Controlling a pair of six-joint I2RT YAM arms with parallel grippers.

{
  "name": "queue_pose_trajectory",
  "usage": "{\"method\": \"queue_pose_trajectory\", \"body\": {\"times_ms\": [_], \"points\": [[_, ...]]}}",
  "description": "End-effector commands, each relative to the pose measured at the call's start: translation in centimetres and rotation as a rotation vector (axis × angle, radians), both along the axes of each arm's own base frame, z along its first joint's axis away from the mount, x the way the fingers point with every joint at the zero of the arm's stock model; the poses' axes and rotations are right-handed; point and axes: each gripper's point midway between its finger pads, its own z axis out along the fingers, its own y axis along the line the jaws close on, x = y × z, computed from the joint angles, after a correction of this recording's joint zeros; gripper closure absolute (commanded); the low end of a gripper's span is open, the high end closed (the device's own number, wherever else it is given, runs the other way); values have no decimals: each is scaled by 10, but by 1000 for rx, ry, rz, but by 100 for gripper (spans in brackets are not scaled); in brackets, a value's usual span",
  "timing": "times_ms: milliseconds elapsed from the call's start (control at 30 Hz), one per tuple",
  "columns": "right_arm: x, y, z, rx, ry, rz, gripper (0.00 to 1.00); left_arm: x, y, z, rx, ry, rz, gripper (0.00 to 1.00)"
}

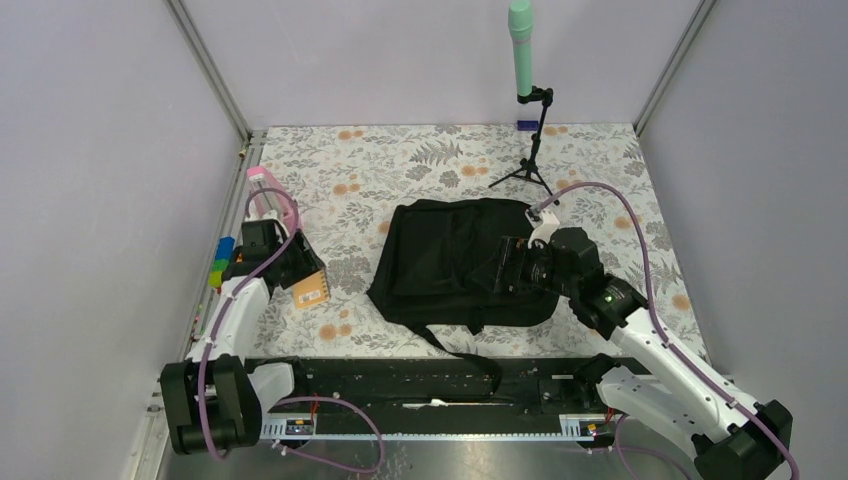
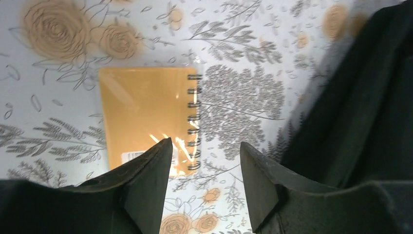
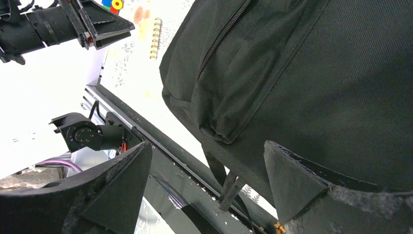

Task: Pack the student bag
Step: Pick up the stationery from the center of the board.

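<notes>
Top view: the student bag (image 1: 460, 262) lies flat mid-frame on the bench (image 1: 420, 165), nothing packed yet imo.

Left wrist: the left end effector (image 2: 204, 150) is moderately open and empty over the orange spiral notebook (image 2: 146, 117), probably lining up a grab.

Right wrist: the right end effector (image 3: 207, 148) gapes wide at the bag's edge, holding nothing, likely there to open it.

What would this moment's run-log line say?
left gripper: open above yellow notebook | right gripper: open over student bag | yellow notebook: on table beside student bag
</notes>
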Motion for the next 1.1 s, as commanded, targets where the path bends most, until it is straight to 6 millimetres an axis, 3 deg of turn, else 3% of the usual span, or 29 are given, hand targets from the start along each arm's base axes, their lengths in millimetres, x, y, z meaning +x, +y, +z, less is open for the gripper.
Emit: {"method": "queue_pose_trajectory", "body": {"times_ms": [0,267,500,833,900,1067], "points": [[5,0,10,29,-65,-22,8,8,17,3,139,31,48,45],[1,0,15,52,-89,-10,8,4,9,-28,375,227,-34,50],[-1,0,17,78,-102,-13,7,7,7,-37,517,312,-60,57],[-1,-1,26,95,-129,-15,6,3,-1,-60,579,423,-102,54],[-1,0,28,99,-133,-12,6,2,0,-62,588,430,-95,59],[0,1,29,101,-138,-11,6,0,-2,-64,575,432,-98,92]]}}
